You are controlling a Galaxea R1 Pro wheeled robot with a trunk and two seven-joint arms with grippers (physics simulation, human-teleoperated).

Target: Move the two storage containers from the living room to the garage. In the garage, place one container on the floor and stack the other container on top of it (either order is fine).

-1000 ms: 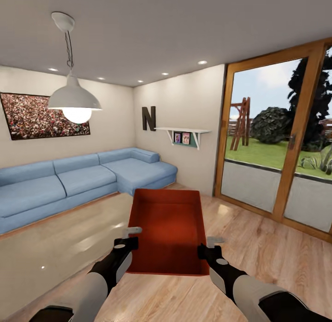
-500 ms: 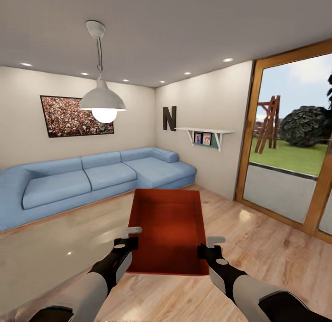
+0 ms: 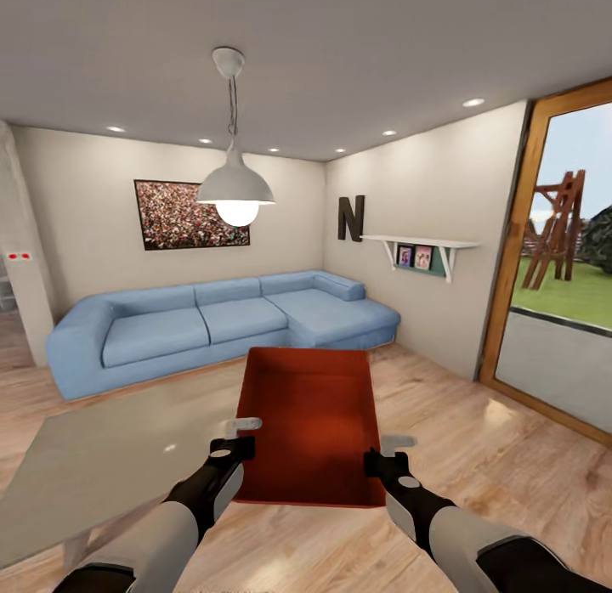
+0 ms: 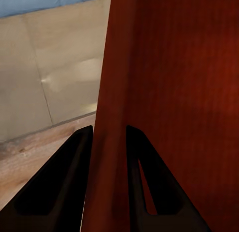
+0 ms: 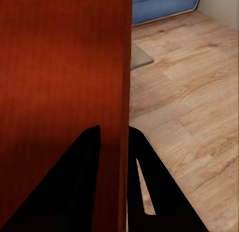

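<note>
Left gripper point(image 3: 240, 436): dark fingers, jaws closed on the left side wall of the bin; in the left wrist view the gripper point(image 4: 108, 142) has one finger on each face of that wall.

Right gripper point(image 3: 389, 454): jaws closed on the right side wall of the bin; in the right wrist view the gripper point(image 5: 114, 137) straddles the wall edge, one finger inside, one outside.

Bin point(image 3: 310, 419): orange-red, rectangular, open-topped, thin straight walls, flat bottom. Held level between both arms, above the floor, long axis pointing away from the robot. Inside bare. Its wall also shows at the left wrist point(image 4: 164, 82) and the right wrist point(image 5: 64, 67).

Floor point(image 3: 476, 457): light wood planks, living room.

Bench point(image 3: 93, 457): low, pale glossy top, left of the bin and beneath its level.

Sofa point(image 3: 221, 321): blue, L-shaped, against the far walls.

Glass door point(image 3: 561, 321): wood-framed, at right; lawn and a wooden frame outside.

Shelf point(image 3: 421, 245): white, on the right wall, carrying small pictures; dark letter N point(image 3: 350, 217) beside it.

Picture point(image 3: 191, 213): wide, dark frame, on the far wall.

Lamp point(image 3: 235, 189): white pendant, lit, hanging from the ceiling.
</note>
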